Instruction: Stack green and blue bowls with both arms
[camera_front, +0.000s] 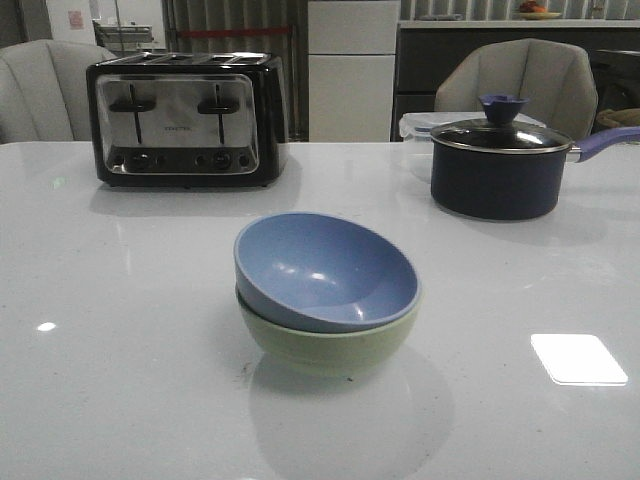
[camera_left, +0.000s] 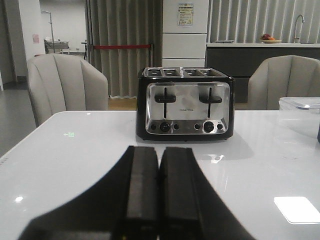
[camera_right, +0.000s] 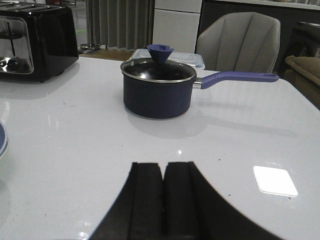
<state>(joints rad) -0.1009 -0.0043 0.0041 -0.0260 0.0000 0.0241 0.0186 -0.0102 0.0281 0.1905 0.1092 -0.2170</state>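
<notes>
In the front view the dusty blue bowl (camera_front: 325, 268) sits tilted inside the pale green bowl (camera_front: 330, 345) at the middle of the white table. Neither arm shows in that view. My left gripper (camera_left: 159, 150) is shut with nothing between its black fingers and hangs over bare table facing the toaster. The right gripper (camera_right: 164, 165) is shut and empty too, facing the saucepan. A sliver of the blue bowl's rim (camera_right: 2, 142) shows at the edge of the right wrist view; both grippers are well away from the bowls.
A black and chrome toaster (camera_front: 186, 118) stands at the back left. A dark lidded saucepan (camera_front: 495, 165) with a purple handle stands at the back right, a clear plastic container (camera_front: 420, 125) behind it. Grey chairs stand beyond the table's far edge.
</notes>
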